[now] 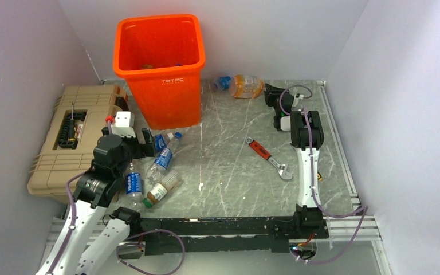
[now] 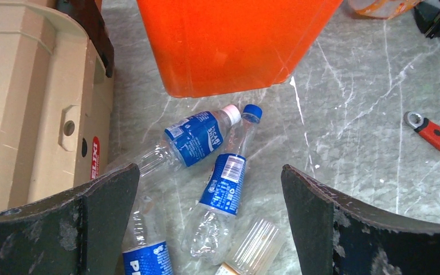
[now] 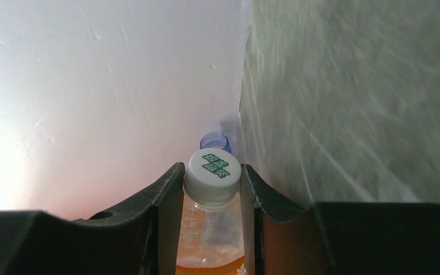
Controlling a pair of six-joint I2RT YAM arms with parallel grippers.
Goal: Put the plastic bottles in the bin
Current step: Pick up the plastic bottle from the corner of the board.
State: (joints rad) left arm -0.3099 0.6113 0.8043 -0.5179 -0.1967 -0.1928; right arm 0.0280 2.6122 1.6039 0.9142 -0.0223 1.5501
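Right end effector (image 3: 212,172): fingers closed against both sides of the white-capped orange bottle (image 3: 209,240), which lies on the tabletop (image 1: 229,172) at the back wall, right of the orange bin (image 1: 169,91). Left end effector (image 2: 209,171): jaws spread wide and holding nothing, above several blue-labelled bottles (image 2: 222,186) lying between the bin's base and the tan case (image 1: 51,154). Red-handled wrench (image 1: 266,156): mid-tabletop, well apart from both.
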